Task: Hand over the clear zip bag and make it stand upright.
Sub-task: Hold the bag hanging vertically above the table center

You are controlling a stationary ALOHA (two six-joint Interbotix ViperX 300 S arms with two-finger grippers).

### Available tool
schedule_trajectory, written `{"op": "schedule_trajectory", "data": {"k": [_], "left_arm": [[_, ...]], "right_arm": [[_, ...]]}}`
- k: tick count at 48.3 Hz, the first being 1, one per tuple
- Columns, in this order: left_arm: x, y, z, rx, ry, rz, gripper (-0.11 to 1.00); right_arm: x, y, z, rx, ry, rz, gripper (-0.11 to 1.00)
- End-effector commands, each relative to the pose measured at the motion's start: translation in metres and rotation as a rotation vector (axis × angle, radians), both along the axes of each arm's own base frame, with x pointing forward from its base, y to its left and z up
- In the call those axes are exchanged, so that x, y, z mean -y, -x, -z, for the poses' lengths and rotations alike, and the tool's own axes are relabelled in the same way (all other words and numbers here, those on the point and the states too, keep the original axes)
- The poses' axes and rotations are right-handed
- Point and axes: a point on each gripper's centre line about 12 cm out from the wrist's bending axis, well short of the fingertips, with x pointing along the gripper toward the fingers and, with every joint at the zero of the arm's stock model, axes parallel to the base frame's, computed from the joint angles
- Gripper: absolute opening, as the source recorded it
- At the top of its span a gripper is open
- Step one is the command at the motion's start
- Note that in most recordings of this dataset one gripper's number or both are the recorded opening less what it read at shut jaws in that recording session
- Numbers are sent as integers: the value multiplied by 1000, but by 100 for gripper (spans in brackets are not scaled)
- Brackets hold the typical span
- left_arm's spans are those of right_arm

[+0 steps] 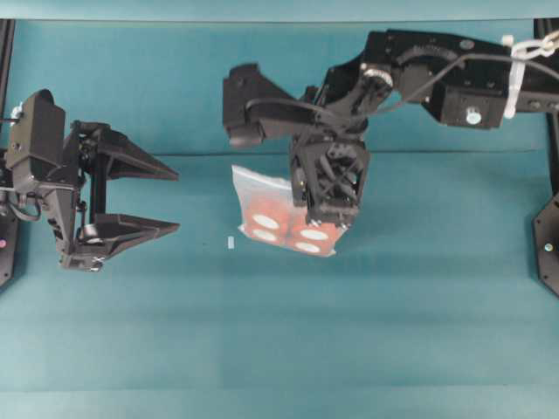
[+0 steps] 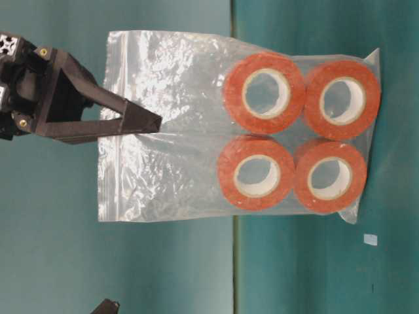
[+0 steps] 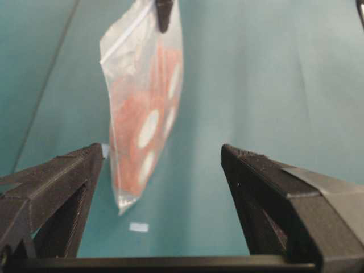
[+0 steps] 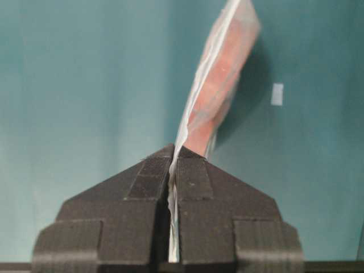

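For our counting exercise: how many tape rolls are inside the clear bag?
4. In the table-level view: one upper left, one upper right, one lower left, one lower right, all bunched at one end of the bag. None seems hidden.

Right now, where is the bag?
In the overhead view the bag stands on the table just right of the middle, pinched by the shut right gripper; the open left gripper waits at its left.
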Motion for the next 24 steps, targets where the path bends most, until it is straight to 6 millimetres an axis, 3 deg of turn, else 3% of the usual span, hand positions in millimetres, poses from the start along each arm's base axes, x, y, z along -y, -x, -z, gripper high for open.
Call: {"op": "schedule_trajectory", "data": {"k": [1, 24], "left_arm": [[0, -2, -7, 23, -1, -1, 91], [0, -2, -7, 23, -2, -1, 91]], "right_arm": [[-6, -2, -10, 38, 19, -45, 0], [-7, -1, -11, 41, 50, -126, 0]]}}
